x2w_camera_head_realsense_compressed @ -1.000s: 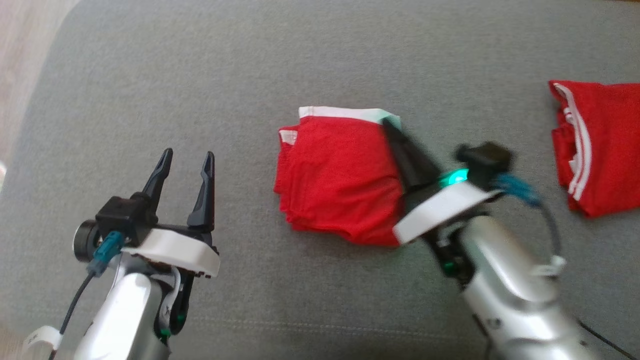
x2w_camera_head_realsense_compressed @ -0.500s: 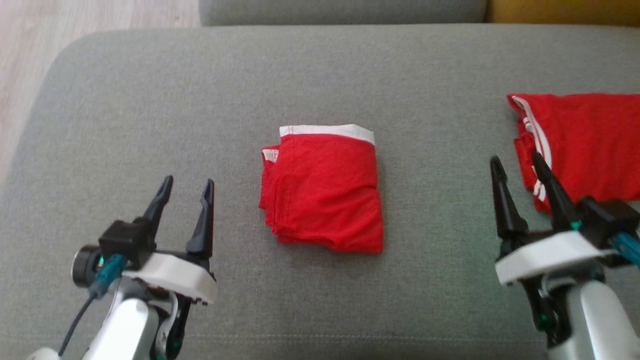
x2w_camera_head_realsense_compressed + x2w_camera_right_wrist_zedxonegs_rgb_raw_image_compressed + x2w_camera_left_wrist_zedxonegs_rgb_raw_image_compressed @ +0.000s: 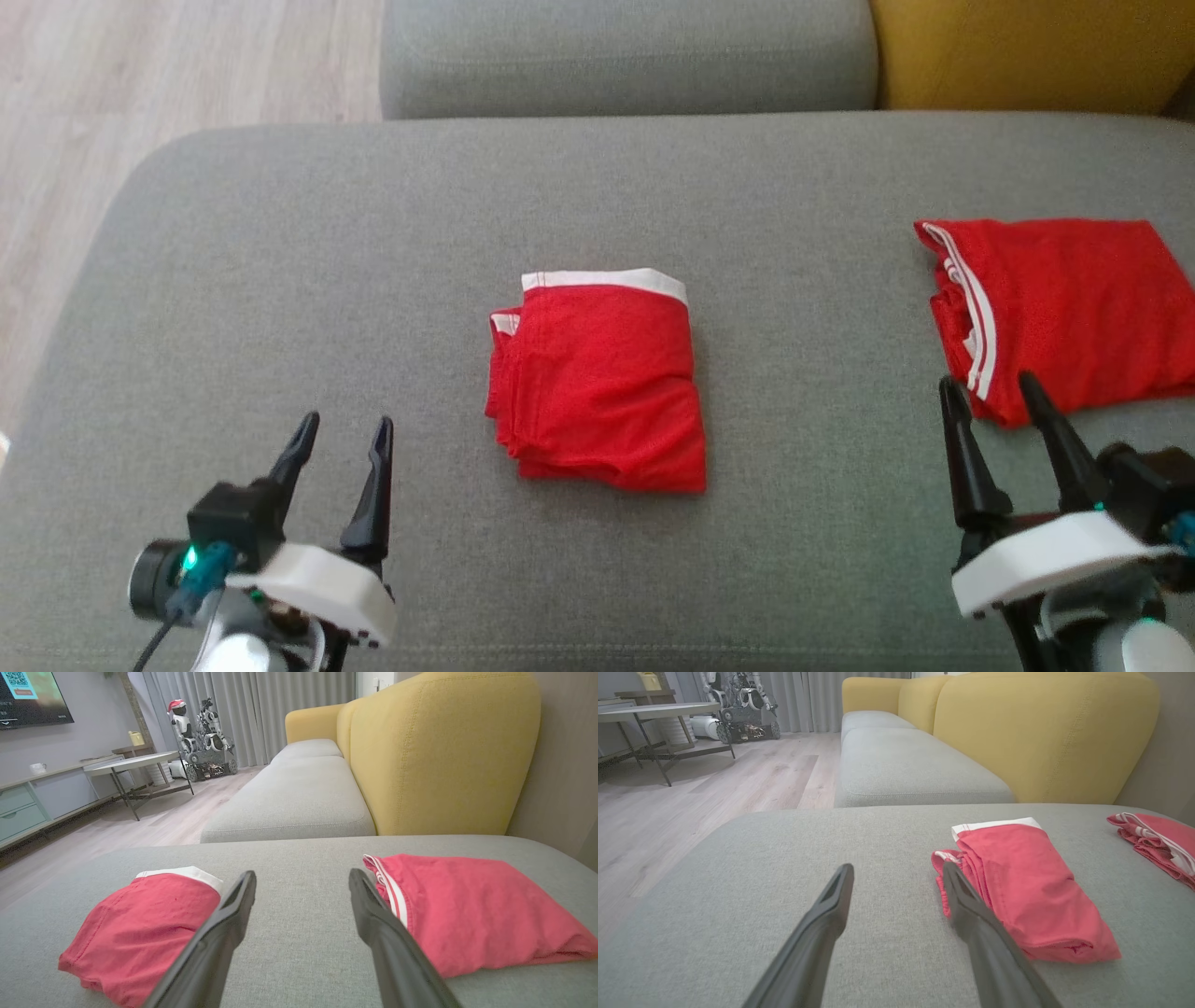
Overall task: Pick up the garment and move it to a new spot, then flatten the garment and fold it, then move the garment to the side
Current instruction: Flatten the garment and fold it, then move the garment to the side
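Right tool (image 3: 988, 383), spread, has released the folded garment (image 3: 597, 387); left tool (image 3: 346, 422) spread too.

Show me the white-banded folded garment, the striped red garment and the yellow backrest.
white-banded folded garment (image 3: 602, 392): head view, middle of its top layer.
striped red garment (image 3: 1064, 299): head view, its plain red middle.
yellow backrest (image 3: 439, 756): right wrist view, its front face.

Striped garment (image 3: 1074, 308) cut by right edge, right tool (image 3: 988, 381) mount cropped
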Available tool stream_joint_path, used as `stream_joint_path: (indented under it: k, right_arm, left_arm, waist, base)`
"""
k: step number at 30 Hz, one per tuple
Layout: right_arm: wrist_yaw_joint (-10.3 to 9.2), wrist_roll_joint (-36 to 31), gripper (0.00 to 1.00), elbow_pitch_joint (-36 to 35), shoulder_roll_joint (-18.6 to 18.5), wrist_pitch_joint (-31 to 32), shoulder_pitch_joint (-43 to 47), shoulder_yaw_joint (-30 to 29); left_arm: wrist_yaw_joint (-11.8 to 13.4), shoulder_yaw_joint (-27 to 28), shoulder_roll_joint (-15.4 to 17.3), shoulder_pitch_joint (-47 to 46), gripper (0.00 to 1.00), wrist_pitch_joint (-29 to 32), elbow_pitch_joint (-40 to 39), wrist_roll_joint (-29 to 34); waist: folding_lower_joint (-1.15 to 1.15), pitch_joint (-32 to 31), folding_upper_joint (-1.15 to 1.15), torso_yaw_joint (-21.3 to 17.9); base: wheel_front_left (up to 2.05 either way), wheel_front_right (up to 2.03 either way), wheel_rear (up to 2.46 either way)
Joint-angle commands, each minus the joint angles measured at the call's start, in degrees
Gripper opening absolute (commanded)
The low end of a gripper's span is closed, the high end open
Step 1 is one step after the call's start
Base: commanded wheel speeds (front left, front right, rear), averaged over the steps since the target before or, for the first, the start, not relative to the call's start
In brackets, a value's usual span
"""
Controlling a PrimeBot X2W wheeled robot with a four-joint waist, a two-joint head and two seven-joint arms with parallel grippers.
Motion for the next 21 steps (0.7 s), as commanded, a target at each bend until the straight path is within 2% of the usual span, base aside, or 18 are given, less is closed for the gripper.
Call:
stream_joint_path:
  k: [1,21]
  right_arm:
    - [-0.05,-0.32,1.00,-2.48,-0.25,0.31,-1.19,0.89]
    - [-0.05,-0.58,1.00,-4.80,0.36,2.55,1.95,-0.38]
  left_arm:
    - [0.37,2.27,1.54,-1.93,1.00,-0.02,-2.18,-0.32]
    - [2.22,2.13,2.82,0.08,1.00,1.26,-5.00,-0.47]
  waist:
    - [0.00,-0.58,0.00,0.12]
    - [0.00,-2.08,0.00,0.37]
  base:
    - [0.00,0.00,0.00]
    - [0.00,0.00,0.00]
